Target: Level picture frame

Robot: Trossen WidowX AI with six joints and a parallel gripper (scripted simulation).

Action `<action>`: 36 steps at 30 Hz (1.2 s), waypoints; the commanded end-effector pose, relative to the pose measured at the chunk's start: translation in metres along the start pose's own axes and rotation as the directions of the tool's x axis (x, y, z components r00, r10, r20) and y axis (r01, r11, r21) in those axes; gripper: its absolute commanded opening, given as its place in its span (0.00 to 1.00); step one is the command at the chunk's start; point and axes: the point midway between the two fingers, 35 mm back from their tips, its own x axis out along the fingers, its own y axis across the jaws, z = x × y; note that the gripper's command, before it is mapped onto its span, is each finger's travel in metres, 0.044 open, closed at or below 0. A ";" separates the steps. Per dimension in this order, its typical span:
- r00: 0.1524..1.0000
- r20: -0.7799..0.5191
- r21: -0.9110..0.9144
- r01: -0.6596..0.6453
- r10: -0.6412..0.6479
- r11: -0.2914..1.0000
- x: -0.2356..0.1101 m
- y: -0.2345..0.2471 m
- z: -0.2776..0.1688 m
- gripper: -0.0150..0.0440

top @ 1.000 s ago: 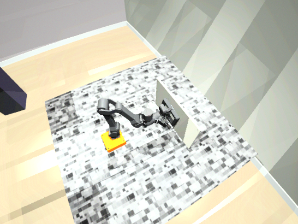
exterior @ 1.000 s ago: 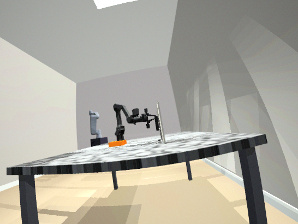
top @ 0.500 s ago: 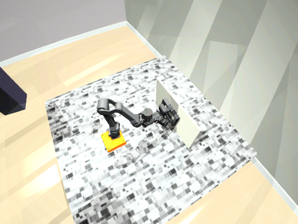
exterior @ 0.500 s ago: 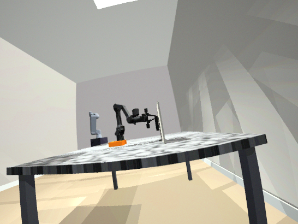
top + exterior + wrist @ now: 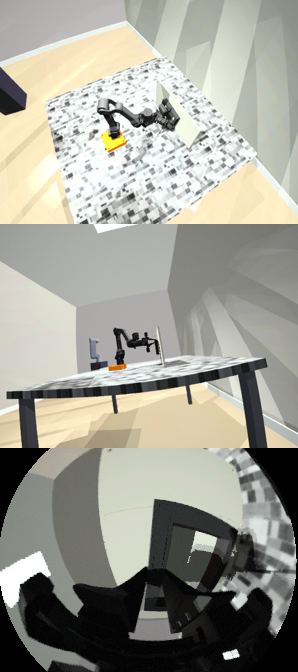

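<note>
A dark rectangular picture frame (image 5: 174, 112) (image 5: 157, 347) (image 5: 160, 533) is at the front of the upright cream panel (image 5: 191, 131) (image 5: 161, 353) (image 5: 130, 483). Its opening shows a grey, glossy surface in the wrist view. My gripper (image 5: 167, 117) (image 5: 155, 342) (image 5: 154, 570) is shut on the frame, at the bar nearest the fingers in the wrist view. The screw and the notched strip are hidden behind the frame. I cannot tell from these views how far the frame is tilted or whether its strip touches the screw.
The panel stands on the speckled table (image 5: 90, 175) (image 5: 136, 385). The arm's orange base (image 5: 113, 142) (image 5: 117, 367) is on the table in front of it. A dark box (image 5: 13, 95) (image 5: 99, 365) with a pale blue-grey arm (image 5: 93, 349) stands beyond the table.
</note>
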 end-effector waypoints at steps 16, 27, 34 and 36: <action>1.000 -0.002 -0.001 -0.001 0.001 1.000 0.000 -0.002 -0.001 0.25; 1.000 0.000 -0.036 0.006 -0.006 0.999 0.000 -0.007 0.000 0.25; 1.000 0.001 -0.075 0.007 -0.007 0.997 0.000 -0.009 -0.001 0.25; 1.000 0.001 -0.085 0.007 -0.007 0.996 0.000 -0.009 -0.001 0.25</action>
